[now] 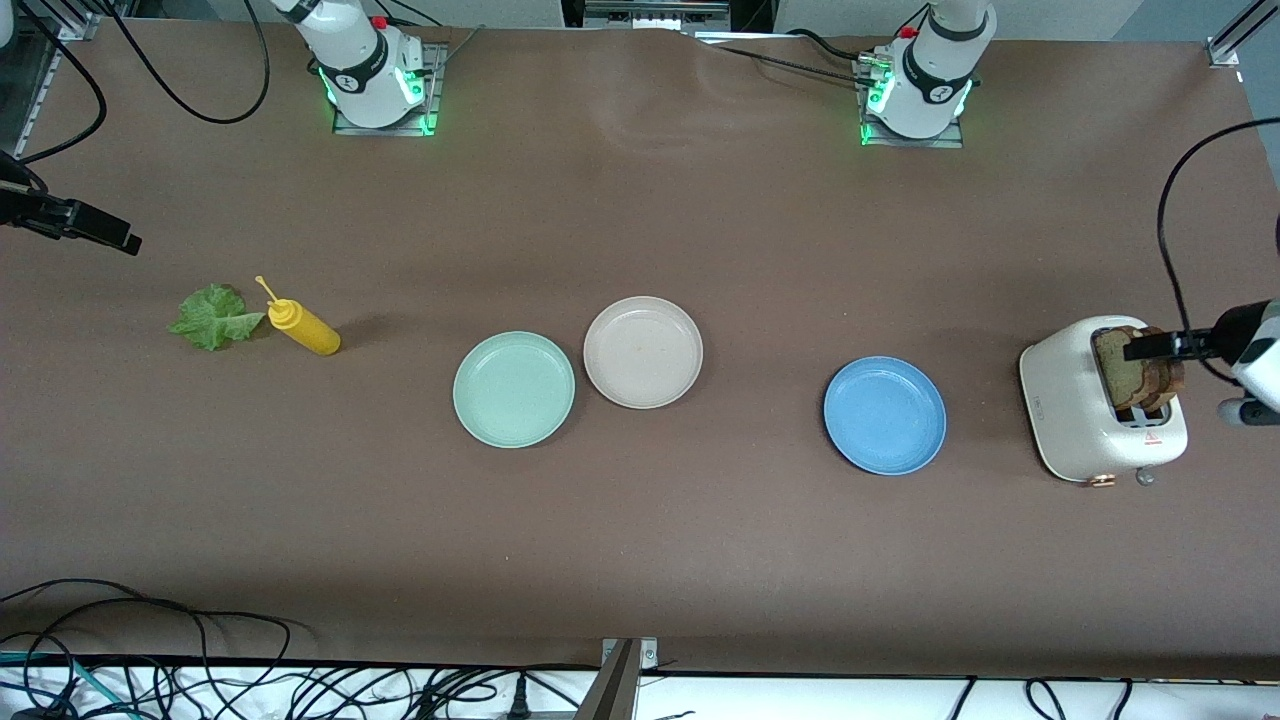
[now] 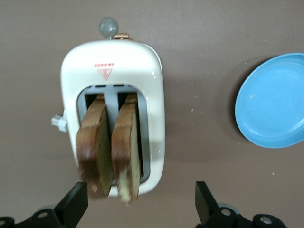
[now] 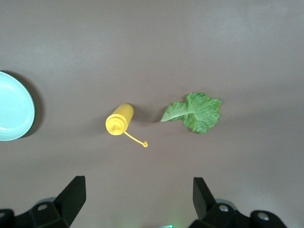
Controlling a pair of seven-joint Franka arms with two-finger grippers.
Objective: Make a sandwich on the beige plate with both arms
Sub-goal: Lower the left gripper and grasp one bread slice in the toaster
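Two tan bread slices (image 1: 1128,372) (image 2: 95,147) with brown crust stand upright in the slots of a white toaster (image 1: 1085,415) (image 2: 114,57) at the left arm's end of the table. My left gripper (image 1: 1140,348) (image 2: 140,194) hangs over the toaster, open and holding nothing. A ruffled green lettuce leaf (image 1: 213,318) (image 3: 197,111) lies on the table at the right arm's end. My right gripper (image 1: 115,235) (image 3: 137,190) hovers open above the table beside the leaf. The beige plate (image 1: 643,352) sits bare near the table's middle.
A yellow squeeze bottle (image 1: 305,328) (image 3: 118,119) lies next to the lettuce. A mint-green plate (image 1: 514,389) (image 3: 12,107) sits beside the beige one, nearer the front camera. A blue plate (image 1: 885,415) (image 2: 273,102) sits between the beige plate and the toaster. Cables run along the front edge.
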